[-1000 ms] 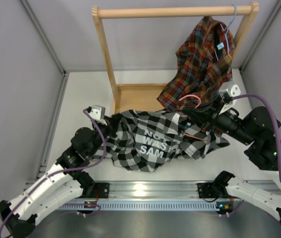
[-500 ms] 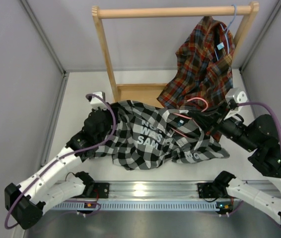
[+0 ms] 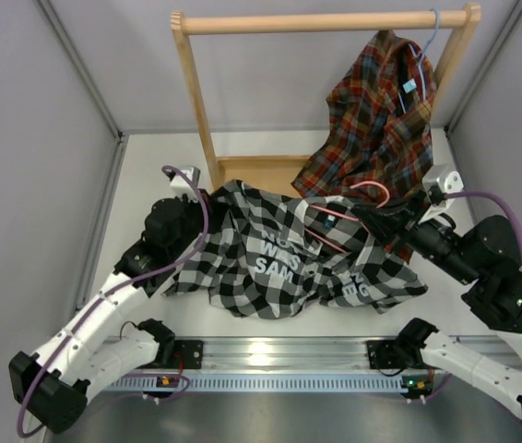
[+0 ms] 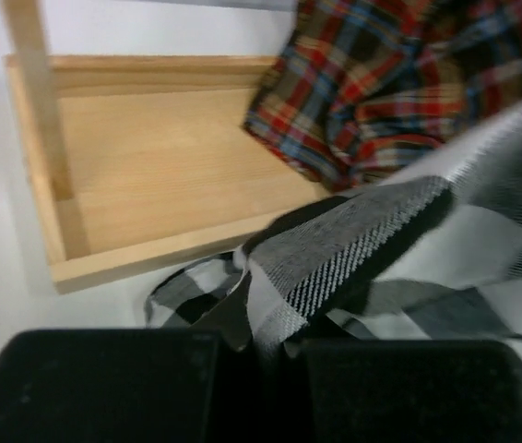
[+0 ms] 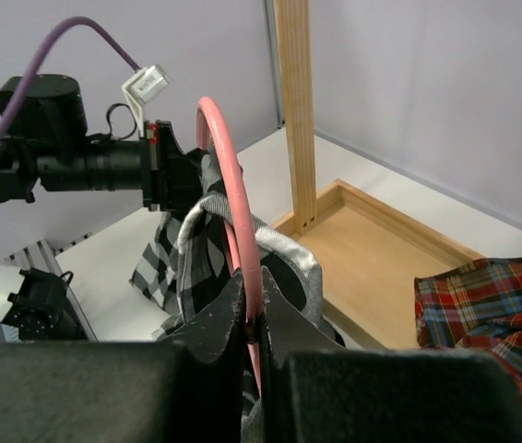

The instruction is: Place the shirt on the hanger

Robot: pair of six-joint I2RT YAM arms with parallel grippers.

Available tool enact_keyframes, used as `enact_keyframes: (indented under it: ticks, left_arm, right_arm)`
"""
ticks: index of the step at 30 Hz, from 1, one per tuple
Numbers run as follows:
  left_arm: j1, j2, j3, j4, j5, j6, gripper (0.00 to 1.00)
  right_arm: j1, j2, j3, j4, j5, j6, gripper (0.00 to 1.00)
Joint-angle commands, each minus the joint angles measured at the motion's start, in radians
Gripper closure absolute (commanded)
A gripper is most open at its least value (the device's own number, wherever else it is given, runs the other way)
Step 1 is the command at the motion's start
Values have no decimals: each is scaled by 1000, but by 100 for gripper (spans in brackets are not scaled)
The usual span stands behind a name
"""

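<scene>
Left gripper (image 4: 261,343) is pinched tight on a fold of the checked shirt (image 3: 270,263), which sags limp across to the right gripper (image 5: 252,314), clamped on the pink wire hanger (image 5: 227,175). Fabric's light and floppy, so I'd grab near the collar; can't tell which edge is pinched now.

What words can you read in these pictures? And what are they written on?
"WAS": big white letters on the checked shirt.
"SAM": same shirt, the line below.
The line above starts with "N"; the rest is folded and unreadable.
More letters on the shirt's right fold: too crumpled to read.
The blue tag on the plaid shirt: too small to read.
</scene>
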Motion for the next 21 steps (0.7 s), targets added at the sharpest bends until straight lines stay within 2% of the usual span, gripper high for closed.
enact_keyframes:
  ticks: [1, 2, 3, 4, 5, 8, 12, 15, 21]
  left_arm:
    - [5, -64, 72, 96, 219, 78, 97]
    - [3, -74, 84, 89, 266, 111, 73]
    - [5, -77, 108, 78, 281, 124, 62]
    - [3, -78, 121, 63, 297, 154, 57]
    - [3, -83, 131, 35, 308, 168, 46]
    - [3, -98, 176, 3, 366, 236, 32]
    - [2, -66, 253, -17, 503, 291, 25]
    - [0, 24, 345, -19, 685, 340, 22]
    - [-5, 277, 593, -31, 1210, 420, 30]
  right_arm:
    - [-9, 33, 28, 86, -26, 6, 100]
    - [-7, 36, 25, 89, -30, 7, 100]
    - [-8, 43, 25, 95, -30, 7, 100]
    - [-9, 47, 25, 96, -30, 7, 100]
    - [-9, 47, 23, 96, -27, 6, 100]
    - [-9, 46, 23, 96, -20, 4, 100]
    - [-9, 40, 23, 95, -18, 3, 100]
    - [-9, 35, 17, 92, -29, 6, 100]
    - [-9, 20, 0, 70, -110, -3, 100]
